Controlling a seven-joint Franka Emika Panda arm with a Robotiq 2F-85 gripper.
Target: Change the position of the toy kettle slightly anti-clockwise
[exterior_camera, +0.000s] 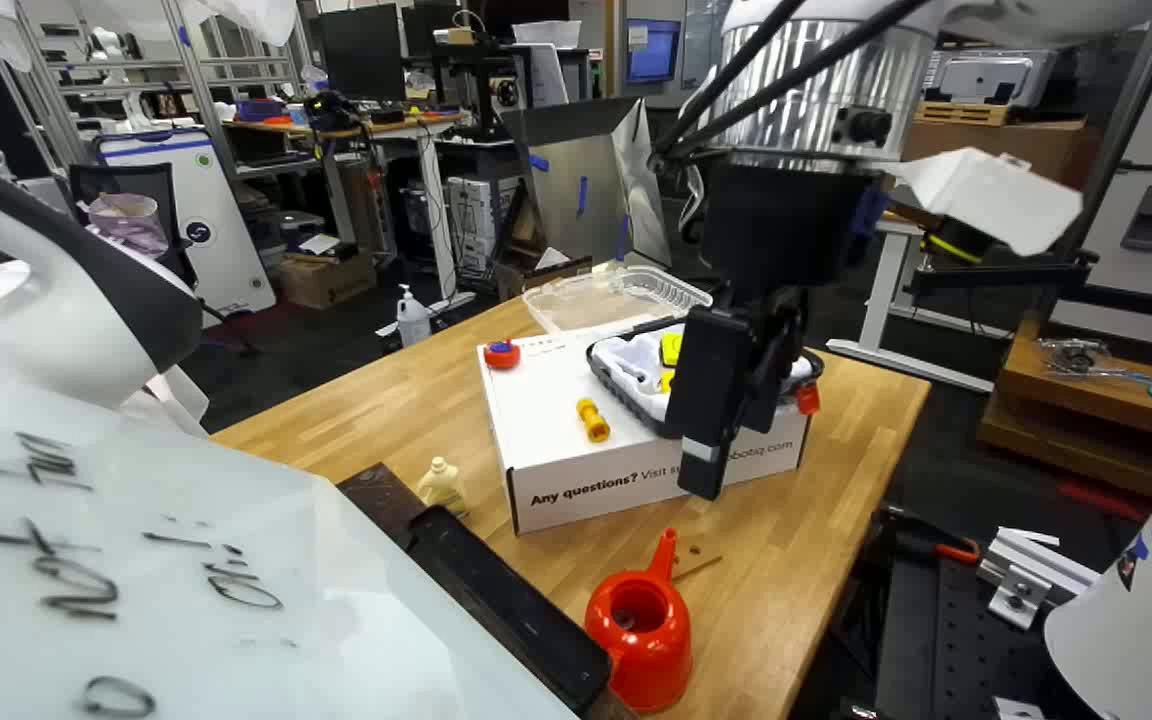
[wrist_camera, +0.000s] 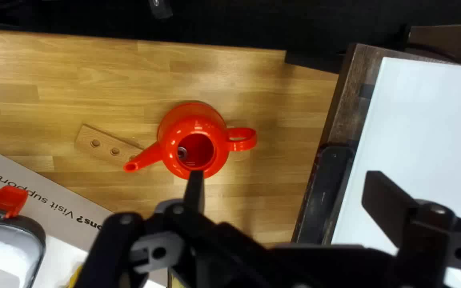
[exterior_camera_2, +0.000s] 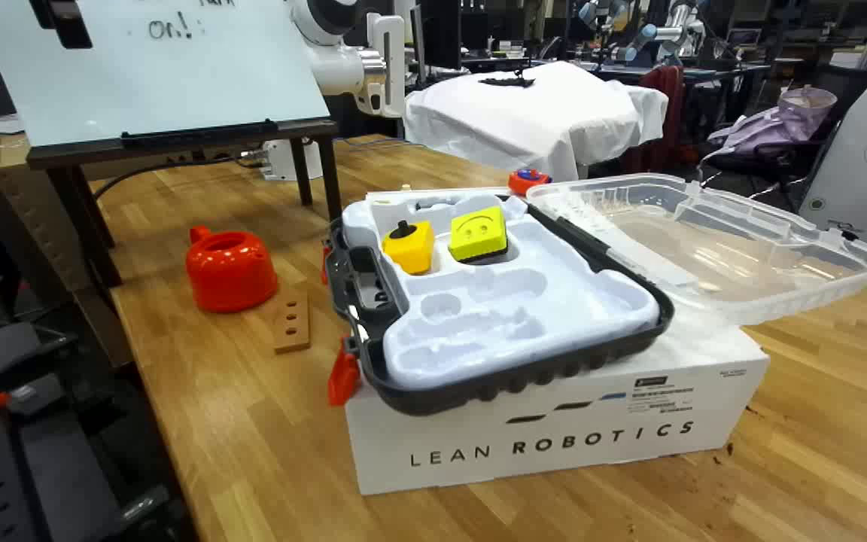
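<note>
- Tabletop: bare wood between the toy kettle standing on it and the edge, also between handle and whiteboard stand.
- Spout overlapping a holed wooden block in the wrist view.
- Beyond the block, a white box bearing an open case.
- Gripper raised well above, apart from the kettle, fingers spread.

The room looks bright to me. Light seems to come from up high: in the wrist view, white shiny spots sit on the toy kettle, just past one jaw's tip. A fuzzy shadow lies on the table between the jaws, farther out. The whiteboard past the other jaw looks pale and bright. My gripper looks black and blurry. In an exterior view, the silver arm part above the jaws shines in stripes, and the edges look stretched.
</note>
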